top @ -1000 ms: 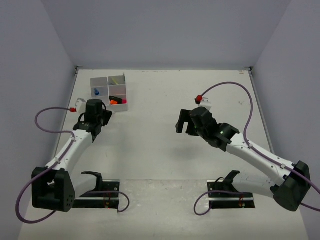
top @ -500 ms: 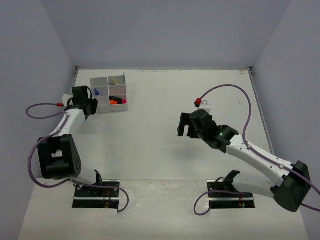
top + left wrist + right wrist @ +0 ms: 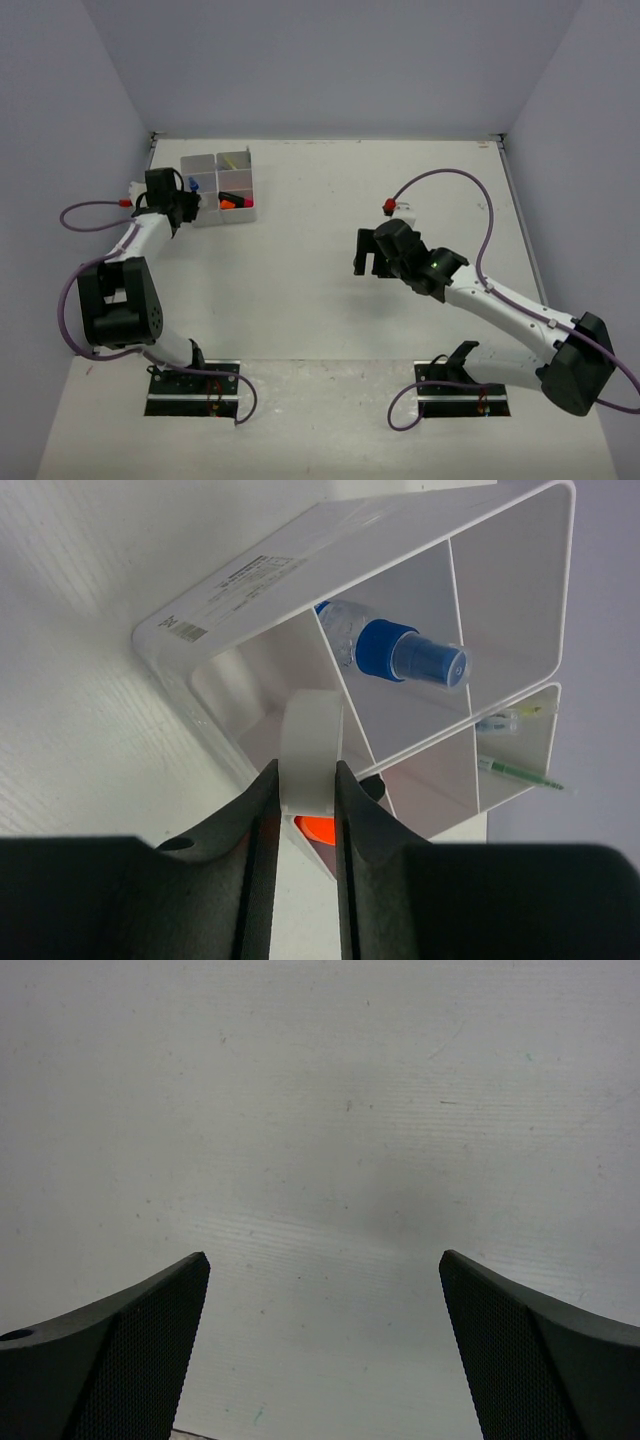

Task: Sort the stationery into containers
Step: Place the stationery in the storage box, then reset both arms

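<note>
The white six-compartment tray (image 3: 203, 165) stands at the far left of the table. It holds a blue-capped tube (image 3: 192, 184), highlighters with orange and pink ends (image 3: 236, 202) and thin pens (image 3: 234, 162). My left gripper (image 3: 188, 205) is at the tray's near left corner, shut on a whitish tape ring (image 3: 311, 748) seen edge-on over the tray's near compartment (image 3: 225, 685). The left wrist view also shows the tube (image 3: 400, 652), a green pen (image 3: 515, 773) and an orange highlighter end (image 3: 318, 832). My right gripper (image 3: 365, 255) is open and empty over bare table, its jaws wide apart (image 3: 325, 1255).
The left arm's purple cable (image 3: 85, 215) loops out at the left wall. The right arm's cable (image 3: 440, 175) arcs over the table right of centre. Grey walls close the table on three sides. White table surface (image 3: 300, 240) lies between the two grippers.
The left arm has swung left and back, bringing its gripper from below the tray to the tray's left corner. The right arm has shifted only slightly.
</note>
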`<act>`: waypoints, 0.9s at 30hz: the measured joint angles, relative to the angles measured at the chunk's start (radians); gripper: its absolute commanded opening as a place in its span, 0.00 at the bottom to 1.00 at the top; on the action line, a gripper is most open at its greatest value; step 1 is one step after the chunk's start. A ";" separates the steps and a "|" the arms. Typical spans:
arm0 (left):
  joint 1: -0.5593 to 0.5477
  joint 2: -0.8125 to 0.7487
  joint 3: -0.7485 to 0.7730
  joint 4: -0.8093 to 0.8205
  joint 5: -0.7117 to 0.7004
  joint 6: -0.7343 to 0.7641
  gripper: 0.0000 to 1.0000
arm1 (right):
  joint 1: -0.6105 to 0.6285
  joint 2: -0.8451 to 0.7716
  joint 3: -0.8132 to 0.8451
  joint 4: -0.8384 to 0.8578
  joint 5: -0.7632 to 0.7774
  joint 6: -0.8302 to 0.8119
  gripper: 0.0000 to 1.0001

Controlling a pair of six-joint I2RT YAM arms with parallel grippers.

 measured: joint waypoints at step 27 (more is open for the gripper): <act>-0.093 -0.848 -0.132 -0.073 -0.019 0.453 1.00 | 0.000 -0.389 0.040 -0.033 0.155 -0.165 0.99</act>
